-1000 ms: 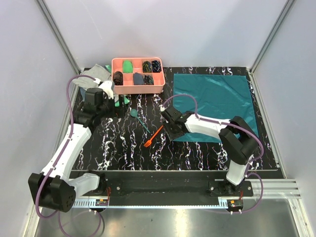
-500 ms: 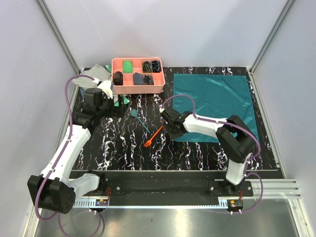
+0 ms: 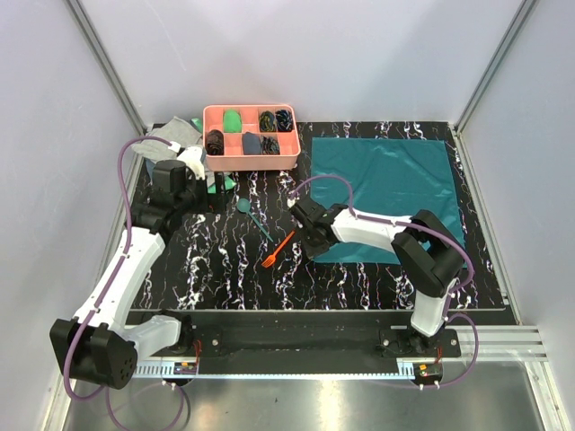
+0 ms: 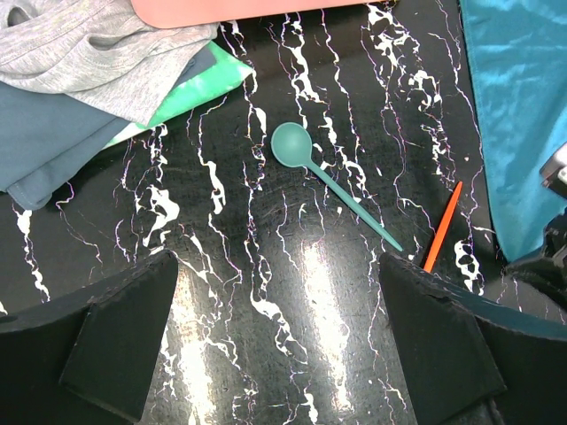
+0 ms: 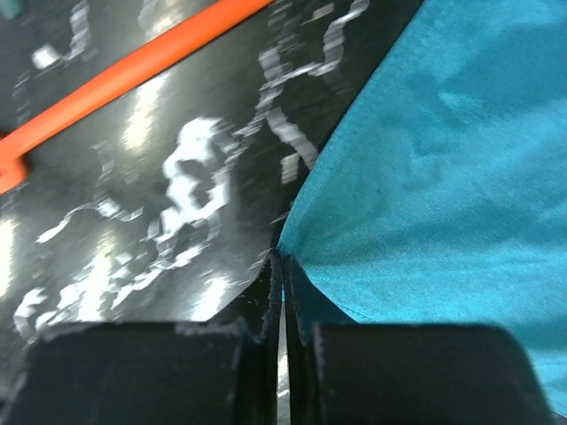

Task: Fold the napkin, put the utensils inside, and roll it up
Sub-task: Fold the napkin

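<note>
- Black padded fingers [image 5: 133,372] of the right gripper [image 5: 282,305] are pressed together with only a hairline slit between them. They are clamped on the near-left corner of the large plain teal square fabric napkin [image 3: 386,184], and the pinched tip is hidden between the pads.
- The small bright orange plastic fork [image 3: 279,247] lies flat on the black, white-veined table [image 3: 225,269], just left of that gripper. The right wrist view shows it blurred and cut off at the frame edges. In the left wrist view only its handle shows, with the rest behind a finger.
- The slim teal plastic spoon [image 4: 332,186] lies slightly farther off, with its bowl toward the far left. Its handle ends just beside the fork's handle, not touching it.
- The left gripper [image 4: 277,261] hovers over bare table with its fingers spread wide apart, holding nothing.
- The rest of the napkin lies spread flat across the right side of the table, and the right arm covers part of its near edge.
- A salmon-pink plastic compartment tray [image 3: 252,164] sits at the far edge. Its dark and green contents are too small to make out.
- A light grey cloth [image 4: 80,44], a bright green cloth [image 4: 190,88] and a dark blue-grey cloth [image 4: 44,146] overlap at the far left, partly cut off.
</note>
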Robot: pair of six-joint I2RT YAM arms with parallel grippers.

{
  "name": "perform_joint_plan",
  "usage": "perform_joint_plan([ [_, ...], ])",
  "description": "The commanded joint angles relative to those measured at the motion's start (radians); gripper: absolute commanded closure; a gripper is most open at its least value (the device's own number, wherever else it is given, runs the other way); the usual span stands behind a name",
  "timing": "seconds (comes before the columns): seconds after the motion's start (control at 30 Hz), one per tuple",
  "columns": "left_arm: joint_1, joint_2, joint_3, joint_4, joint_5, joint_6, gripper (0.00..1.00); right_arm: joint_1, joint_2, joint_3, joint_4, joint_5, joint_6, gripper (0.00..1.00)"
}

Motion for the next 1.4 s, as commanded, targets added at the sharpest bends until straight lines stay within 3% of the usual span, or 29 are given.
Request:
perform_joint_plan([
  [0.0, 0.006, -0.03, -0.001, 0.056, -0.021, 0.011, 0.01, 0.049, -0.041, 0.031, -0.059, -0.125, 0.069, 1.0],
  [0.23, 0.008, -0.027, -0.001, 0.056, -0.018, 0.008, 0.01, 0.023, -0.13, 0.083, -0.125, 0.01, 0.038, 1.0],
  [0.53, 0.008, -0.027, -0.006, 0.057, -0.007, 0.004, 0.01, -0.25, -0.117, 0.123, -0.165, 0.128, -0.109, 1.0],
  [0.97, 0.008, -0.016, -0.009, 0.056, -0.019, 0.005, 0.01, -0.553, 0.155, 0.364, -0.136, 0.199, -0.29, 1.0],
  [1.37, 0.008, 0.011, -0.006, 0.051, -0.055, 0.018, 0.01, -0.734, 0.375, 0.667, -0.137, 0.27, -0.382, 1.0],
])
